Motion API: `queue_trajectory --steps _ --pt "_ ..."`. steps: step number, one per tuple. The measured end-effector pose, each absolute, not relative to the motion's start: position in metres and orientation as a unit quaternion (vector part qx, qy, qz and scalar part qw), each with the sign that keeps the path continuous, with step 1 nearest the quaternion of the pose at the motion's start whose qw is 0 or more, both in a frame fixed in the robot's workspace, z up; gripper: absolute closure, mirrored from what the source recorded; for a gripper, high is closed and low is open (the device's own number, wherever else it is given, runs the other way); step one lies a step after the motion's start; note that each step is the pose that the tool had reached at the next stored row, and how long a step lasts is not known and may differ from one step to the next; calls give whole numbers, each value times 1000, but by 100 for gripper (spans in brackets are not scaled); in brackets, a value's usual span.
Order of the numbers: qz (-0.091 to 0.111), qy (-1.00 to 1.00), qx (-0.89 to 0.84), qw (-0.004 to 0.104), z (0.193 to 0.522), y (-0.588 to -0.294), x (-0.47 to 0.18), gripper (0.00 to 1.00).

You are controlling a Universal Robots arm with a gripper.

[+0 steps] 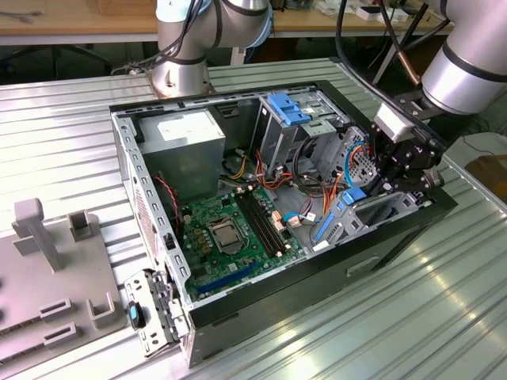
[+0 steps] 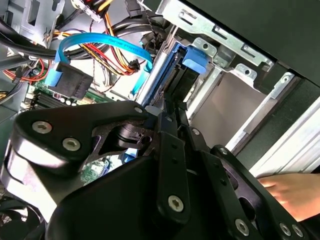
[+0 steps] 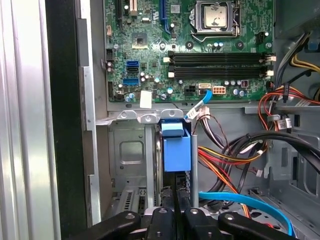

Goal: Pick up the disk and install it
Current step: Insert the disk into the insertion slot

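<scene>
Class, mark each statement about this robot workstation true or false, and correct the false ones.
1. The computer case lies open on a ribbed metal table. True.
2. The gripper holds the disk above the processor socket. False: it holds the disk at the metal drive bay, beside the motherboard.
3. The disk lies flat on the table. False: it stands on edge inside the case, clamped in the gripper.
4. A person's hand appears in the second wrist view. True.
</scene>
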State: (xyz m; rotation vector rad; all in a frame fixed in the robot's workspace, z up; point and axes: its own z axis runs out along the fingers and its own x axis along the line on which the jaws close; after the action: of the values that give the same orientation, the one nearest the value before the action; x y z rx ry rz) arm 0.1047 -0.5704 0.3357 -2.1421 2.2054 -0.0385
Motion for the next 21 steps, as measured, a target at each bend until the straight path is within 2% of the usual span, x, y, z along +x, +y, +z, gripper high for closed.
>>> queue_trajectory --steps 5,12,21 --pt "-12 717 -696 34 334 -570 105 83" --pt "-13 717 -696 33 360 -570 105 83" --pt "-12 717 -696 33 362 -570 105 83"
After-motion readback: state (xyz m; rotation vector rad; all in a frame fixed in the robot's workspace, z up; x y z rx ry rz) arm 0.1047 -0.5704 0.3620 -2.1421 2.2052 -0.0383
